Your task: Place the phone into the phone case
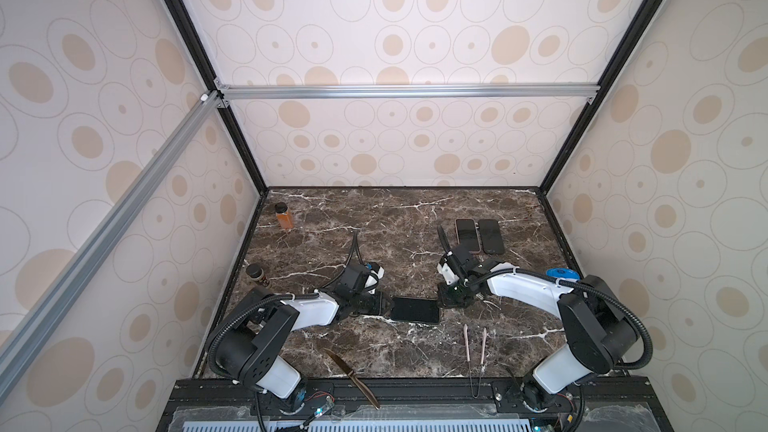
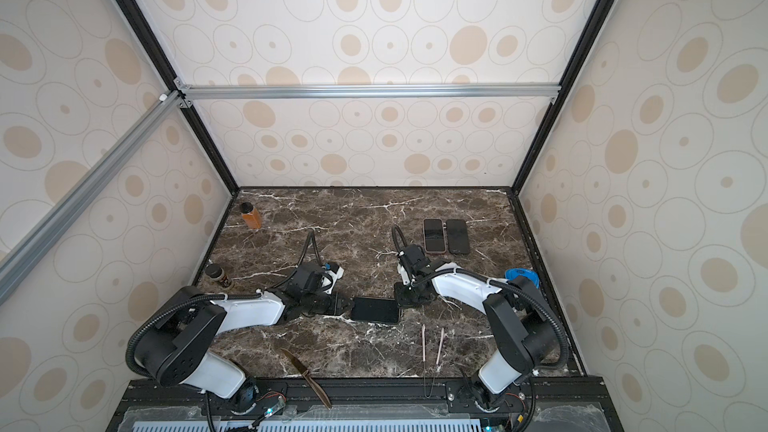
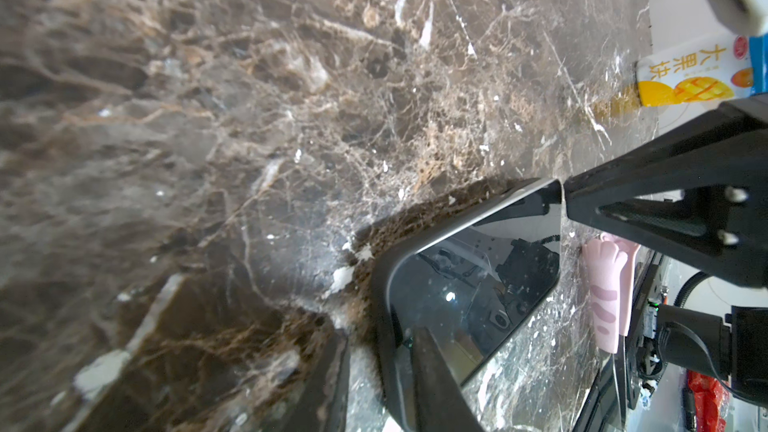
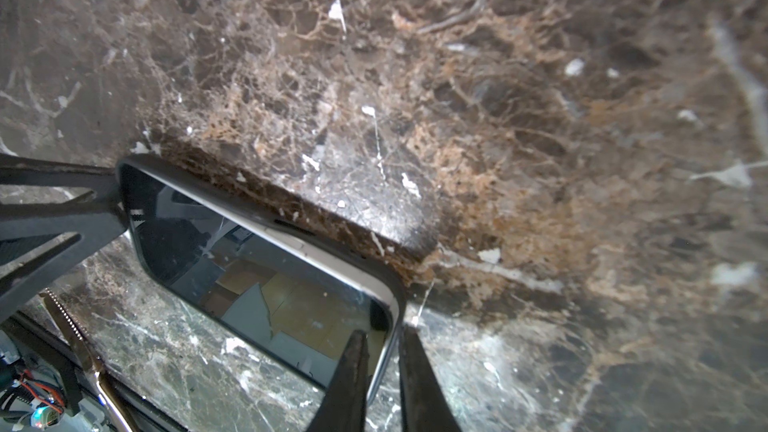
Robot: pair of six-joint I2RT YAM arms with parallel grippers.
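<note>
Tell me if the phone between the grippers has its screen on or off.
Off. The phone is screen up; its glass is dark, showing only reflections.

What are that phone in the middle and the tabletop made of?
Phone: glossy glass face, mirroring the room in both wrist views; dark matte rim, probably plastic or rubber. Tabletop: brown marble look with white veins, faint sheen; real stone or printed laminate, I cannot tell.
</note>
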